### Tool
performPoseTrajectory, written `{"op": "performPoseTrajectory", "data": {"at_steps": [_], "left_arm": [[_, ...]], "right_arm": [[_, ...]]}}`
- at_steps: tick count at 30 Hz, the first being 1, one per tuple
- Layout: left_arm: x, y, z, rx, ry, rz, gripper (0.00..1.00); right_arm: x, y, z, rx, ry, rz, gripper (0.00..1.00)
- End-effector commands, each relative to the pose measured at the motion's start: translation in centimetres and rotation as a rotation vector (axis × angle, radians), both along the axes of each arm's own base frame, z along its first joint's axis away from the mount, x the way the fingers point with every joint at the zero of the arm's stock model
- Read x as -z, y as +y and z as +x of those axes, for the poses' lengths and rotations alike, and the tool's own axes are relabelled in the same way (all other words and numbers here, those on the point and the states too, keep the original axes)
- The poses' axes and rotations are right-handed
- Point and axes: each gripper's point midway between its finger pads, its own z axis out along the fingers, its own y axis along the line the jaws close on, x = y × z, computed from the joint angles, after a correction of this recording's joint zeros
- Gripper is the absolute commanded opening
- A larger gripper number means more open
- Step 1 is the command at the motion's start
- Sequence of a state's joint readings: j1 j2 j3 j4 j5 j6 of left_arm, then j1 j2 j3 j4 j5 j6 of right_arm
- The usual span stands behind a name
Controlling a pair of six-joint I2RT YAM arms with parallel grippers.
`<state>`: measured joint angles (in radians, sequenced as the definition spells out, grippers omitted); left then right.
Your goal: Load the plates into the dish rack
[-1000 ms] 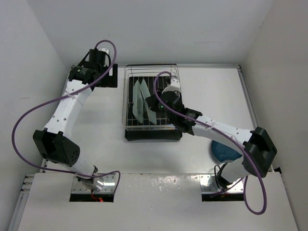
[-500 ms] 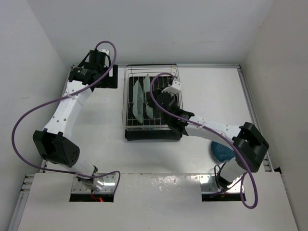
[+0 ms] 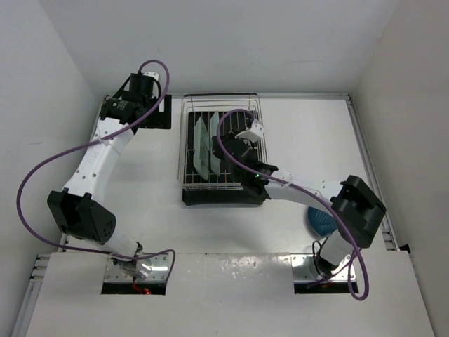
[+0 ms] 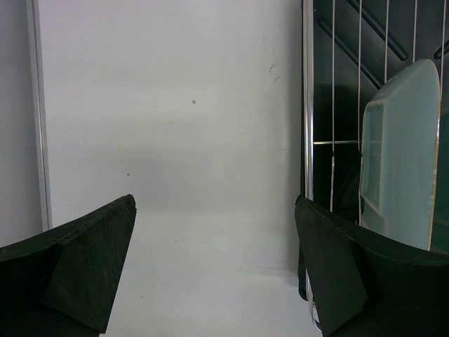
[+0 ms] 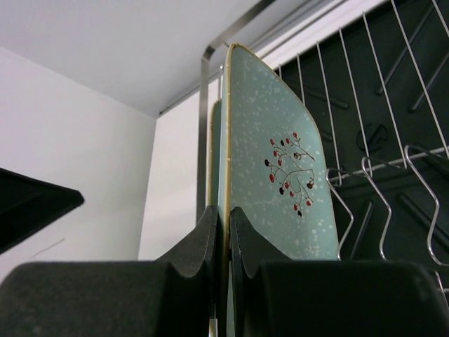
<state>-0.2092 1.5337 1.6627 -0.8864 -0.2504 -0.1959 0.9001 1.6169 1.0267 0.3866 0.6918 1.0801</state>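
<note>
At the chrome wire dish rack (image 5: 204,126), the right gripper (image 5: 223,219) clamps the thin edge of a speckled mint-green plate (image 5: 273,168). The left gripper (image 4: 214,203) gapes wide.

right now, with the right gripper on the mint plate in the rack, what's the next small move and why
Probably open the right gripper and draw it back. It is shut on the pale mint-green rounded-square plate, which stands on edge among the wires of the chrome wire dish rack, beside the other mint-green plate. The dark blue round plate lies on the table, not yet loaded.
</note>
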Motion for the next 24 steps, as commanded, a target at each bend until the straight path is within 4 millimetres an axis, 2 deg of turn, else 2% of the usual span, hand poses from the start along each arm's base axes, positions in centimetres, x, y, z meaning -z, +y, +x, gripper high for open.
{"op": "performPoseTrajectory", "data": {"at_steps": [1,5,9,10,11,12,17,21,23,24], "left_arm": [[-1.9,0.5,-0.1,-0.020,-0.067,-0.019,1.00],[-1.5,0.5,-0.2,-0.020,-0.058,-0.018,1.00],[-1.5,0.5,-0.2,-0.020,-0.058,-0.018,1.00],[-1.5,0.5,-0.2,-0.020,-0.058,-0.018,1.00],[-1.5,0.5,-0.2,-0.020,-0.058,-0.018,1.00],[-1.5,0.5,-0.2,-0.020,-0.058,-0.018,1.00],[-1.5,0.8,-0.2,-0.029,-0.058,-0.017,1.00],[-1.5,0.8,-0.2,-0.029,-0.058,-0.017,1.00],[-1.5,0.7,-0.2,-0.023,-0.057,-0.023,1.00],[-1.5,0.7,-0.2,-0.023,-0.057,-0.023,1.00]], "right_arm": [[-7.1,1.3,0.5,0.015,-0.117,0.236,0.00],[-6.3,1.1,0.3,0.036,-0.109,0.212,0.00],[-3.8,0.2,0.1,0.066,-0.090,0.139,0.00],[-2.6,0.1,0.0,0.066,-0.082,0.111,0.00],[-2.6,0.2,0.0,0.063,-0.091,0.111,0.00],[-1.4,0.2,0.2,0.054,-0.088,0.048,0.00],[0.4,0.7,0.6,0.001,-0.085,-0.060,0.00],[0.6,1.6,0.8,-0.063,-0.087,-0.109,0.00],[0.5,1.6,1.0,-0.063,-0.083,-0.123,0.07],[0.4,1.6,0.9,-0.069,-0.085,-0.132,0.14]]}}
